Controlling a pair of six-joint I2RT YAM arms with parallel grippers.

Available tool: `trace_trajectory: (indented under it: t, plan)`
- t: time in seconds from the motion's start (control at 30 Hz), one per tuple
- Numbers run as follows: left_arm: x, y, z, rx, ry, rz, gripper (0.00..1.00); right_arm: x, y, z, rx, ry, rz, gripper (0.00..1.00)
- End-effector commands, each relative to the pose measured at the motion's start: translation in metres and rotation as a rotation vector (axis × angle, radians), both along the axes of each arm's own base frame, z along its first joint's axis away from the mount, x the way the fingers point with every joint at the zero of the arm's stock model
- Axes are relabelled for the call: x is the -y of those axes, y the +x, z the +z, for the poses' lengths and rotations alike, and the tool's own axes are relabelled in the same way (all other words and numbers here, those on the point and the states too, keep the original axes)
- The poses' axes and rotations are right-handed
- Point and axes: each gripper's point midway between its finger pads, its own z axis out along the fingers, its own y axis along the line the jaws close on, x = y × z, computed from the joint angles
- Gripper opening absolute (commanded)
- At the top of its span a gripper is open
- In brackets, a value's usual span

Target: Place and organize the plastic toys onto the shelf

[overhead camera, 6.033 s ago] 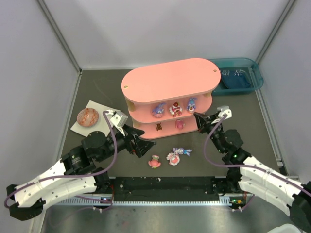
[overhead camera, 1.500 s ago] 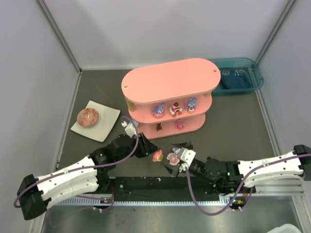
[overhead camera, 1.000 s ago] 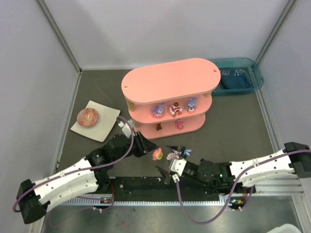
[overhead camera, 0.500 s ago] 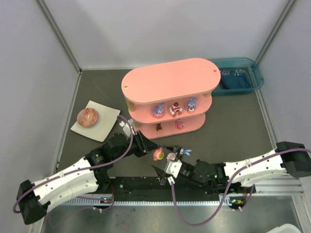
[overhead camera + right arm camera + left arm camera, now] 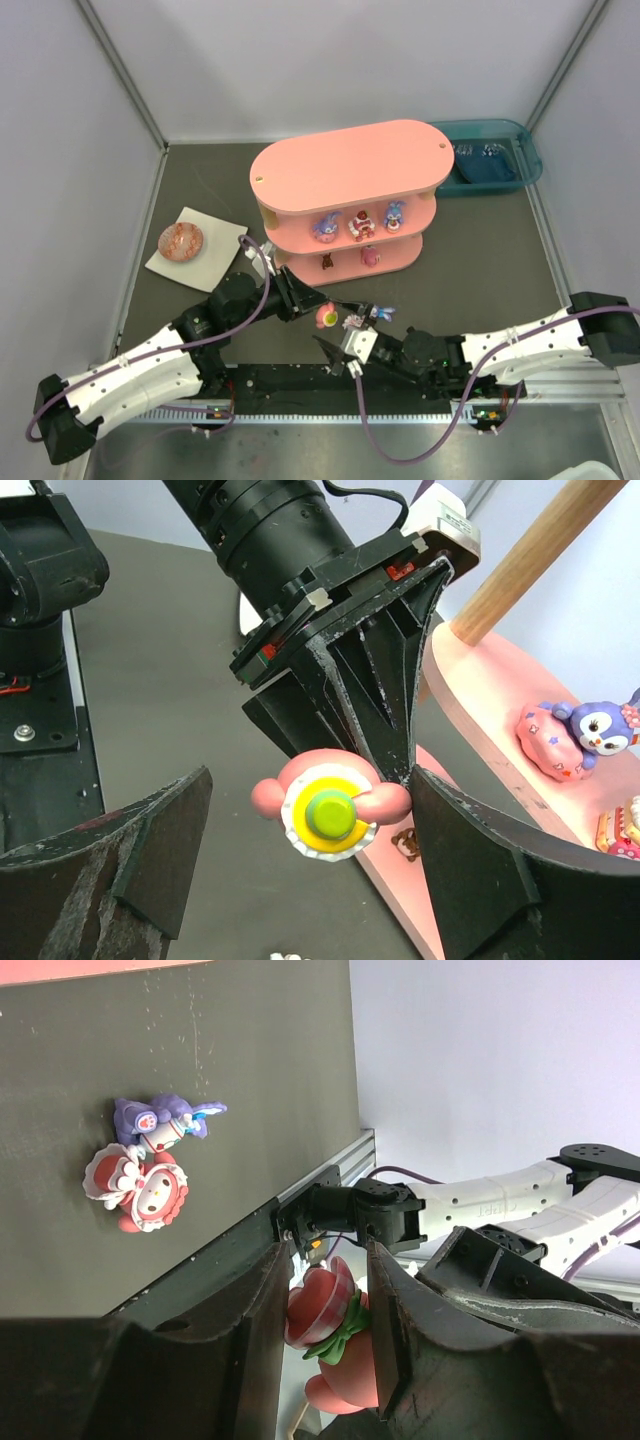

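My left gripper (image 5: 318, 312) is shut on a pink toy with a green bow (image 5: 325, 318), held well above the table in front of the shelf (image 5: 350, 165). The left wrist view shows that toy (image 5: 335, 1330) pinched between both fingers of the left gripper (image 5: 325, 1280). My right gripper (image 5: 315, 850) is open, one finger on each side of the same toy (image 5: 330, 805), whose yellow and green underside faces it. A purple toy (image 5: 378, 313) and a red-and-white one (image 5: 352, 322) lie on the table. Three toys stand on the middle tier (image 5: 362, 226) and two on the bottom tier (image 5: 370, 256).
A speckled ball (image 5: 182, 240) rests on a white square plate (image 5: 215, 265) at the left. A teal bin (image 5: 495, 165) sits at the back right behind the shelf. Both arms meet close together near the table's front edge.
The left gripper has picked the pink toy up off the table and holds it still. The right gripper has swung left to face it, and its jaws have opened wide around the toy.
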Motion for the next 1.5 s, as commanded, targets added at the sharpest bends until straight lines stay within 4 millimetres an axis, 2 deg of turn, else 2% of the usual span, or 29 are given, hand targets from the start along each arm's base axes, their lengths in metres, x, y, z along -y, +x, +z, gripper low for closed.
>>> trace_trajectory:
  t: [0.0, 0.53, 1.1, 1.2, 1.3, 1.33, 1.37, 1.43, 1.47]
  plan:
    - [0.0041, 0.0017, 0.0496, 0.072, -0.131, -0.006, 0.0, 0.0004, -0.0001, 0.0236, -0.017, 0.09, 0.008, 0.79]
    - [0.0025, 0.0006, 0.0552, 0.04, -0.188, -0.018, 0.0, 0.0019, 0.0025, 0.015, 0.04, 0.018, 0.004, 0.76]
    - [0.0019, 0.0015, 0.0549, 0.03, -0.208, -0.02, 0.0, 0.0024, 0.0054, 0.0175, 0.051, 0.026, -0.015, 0.52]
    - [0.0017, 0.0016, 0.0541, 0.03, -0.206, -0.02, 0.0, 0.0023, 0.0053, 0.0162, 0.051, 0.023, -0.016, 0.46]
    - [0.0019, 0.0017, 0.0537, 0.028, -0.207, -0.021, 0.0, 0.0018, 0.0054, 0.0169, 0.052, 0.026, -0.016, 0.34]
    - [0.002, 0.0014, 0.0541, 0.029, -0.208, -0.023, 0.01, 0.0019, 0.0058, 0.0161, 0.051, 0.025, -0.018, 0.13]
    - [0.0019, 0.0016, 0.0537, 0.028, -0.209, -0.023, 0.04, 0.0016, 0.0061, 0.0171, 0.052, 0.03, -0.019, 0.03]
    - [0.0019, 0.0013, 0.0538, 0.027, -0.209, -0.024, 0.09, 0.003, 0.0079, 0.0195, 0.049, 0.045, -0.032, 0.0]
    - [0.0017, 0.0017, 0.0538, 0.027, -0.209, -0.023, 0.17, 0.003, 0.0077, 0.0193, 0.046, 0.048, -0.033, 0.0]
